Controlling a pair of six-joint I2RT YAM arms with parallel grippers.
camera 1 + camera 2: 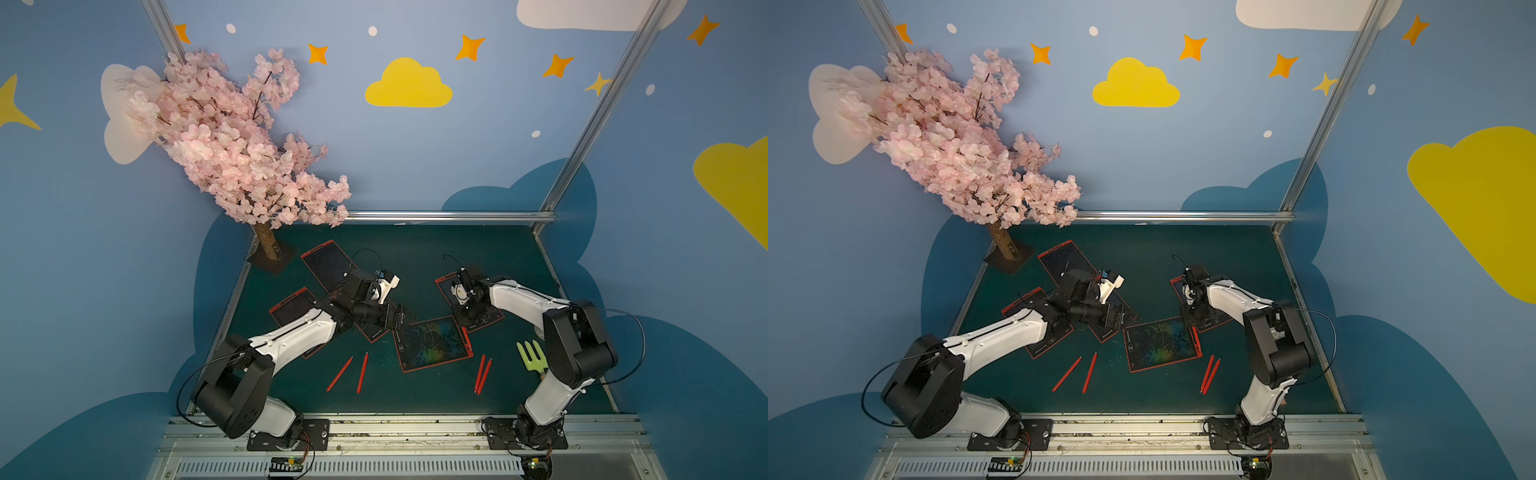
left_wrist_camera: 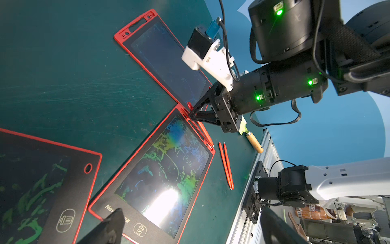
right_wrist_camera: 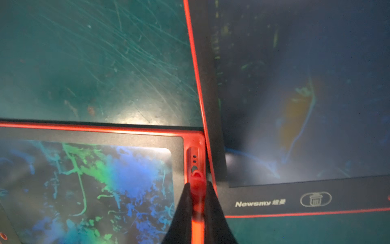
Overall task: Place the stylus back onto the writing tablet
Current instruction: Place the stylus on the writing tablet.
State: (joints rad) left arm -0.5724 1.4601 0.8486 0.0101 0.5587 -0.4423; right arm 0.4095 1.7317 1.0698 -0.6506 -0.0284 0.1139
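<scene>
A red-framed writing tablet (image 1: pixel 432 343) covered in colourful scribbles lies mid-table, also seen in the right wrist view (image 3: pixel 84 190). My right gripper (image 3: pixel 197 186) is shut on a red stylus (image 3: pixel 197 177). The stylus's rounded end sits over the tablet's red side rail, beside its small holes. In the left wrist view the stylus (image 2: pixel 205 133) runs along that edge of the tablet (image 2: pixel 164 169), with the right gripper (image 2: pixel 191 115) pinching its far end. My left gripper (image 2: pixel 190 228) hangs open and empty over the tablet's opposite short end (image 1: pixel 401 318).
Three more red-framed tablets lie around: one at the back left (image 1: pixel 328 264), one under the left arm (image 1: pixel 295 307), one under the right arm (image 3: pixel 295 105). Loose red styluses lie in front (image 1: pixel 362 372) (image 1: pixel 482 374). A green garden fork (image 1: pixel 532 357) lies right, a blossom tree (image 1: pixel 232 145) at the back left.
</scene>
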